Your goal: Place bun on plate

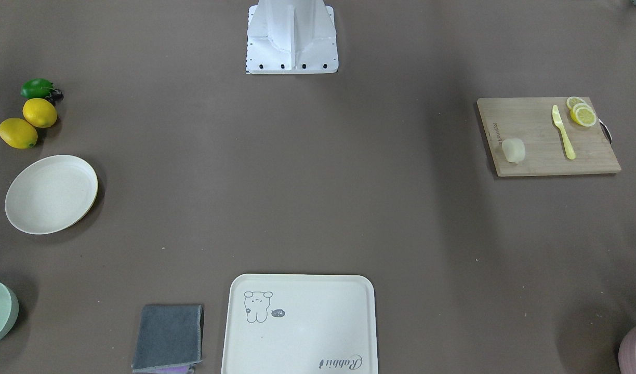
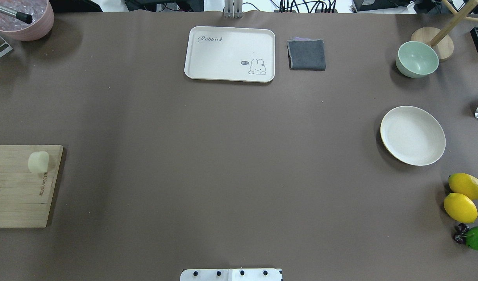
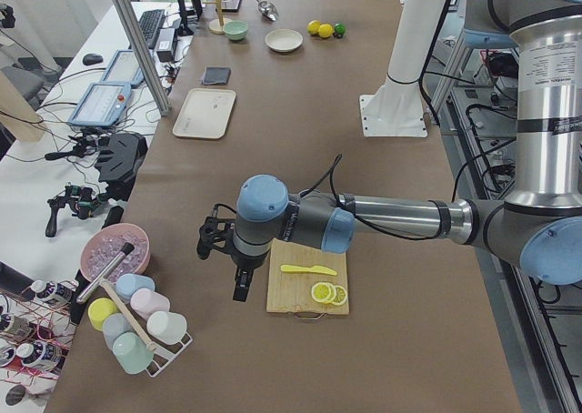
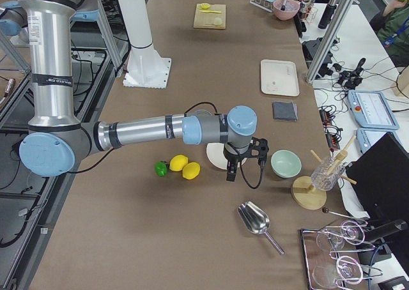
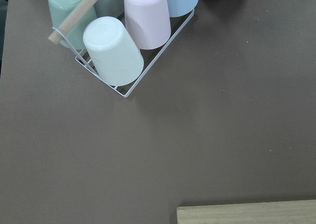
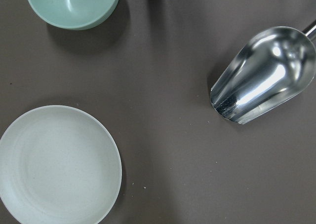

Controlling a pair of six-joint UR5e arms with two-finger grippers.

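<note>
I have the brown counter on screen with both arms hanging over its two ends. The cream tray, with a drawn animal in one corner, lies at the far edge from the robot's base. The wooden board on the robot's left carries the bun near one corner, a yellow knife and a few lemon slices. The plate is on the robot's right, well apart from the bun, which is not on it yet. A pink bowl holds clear lumps and a metal rod with a dark tip. A pale green bowl stands beyond the plate. A wire rack holds mint, white, pink and blue cups upside down. A folded grey cloth lies just beside the tray. A metal scoop lies near the green bowl, and two lemons touch each other. The left end effector hangs beside the board, and the right end effector hangs by the plate. I cannot tell from these side views whether either one is open or closed
</note>
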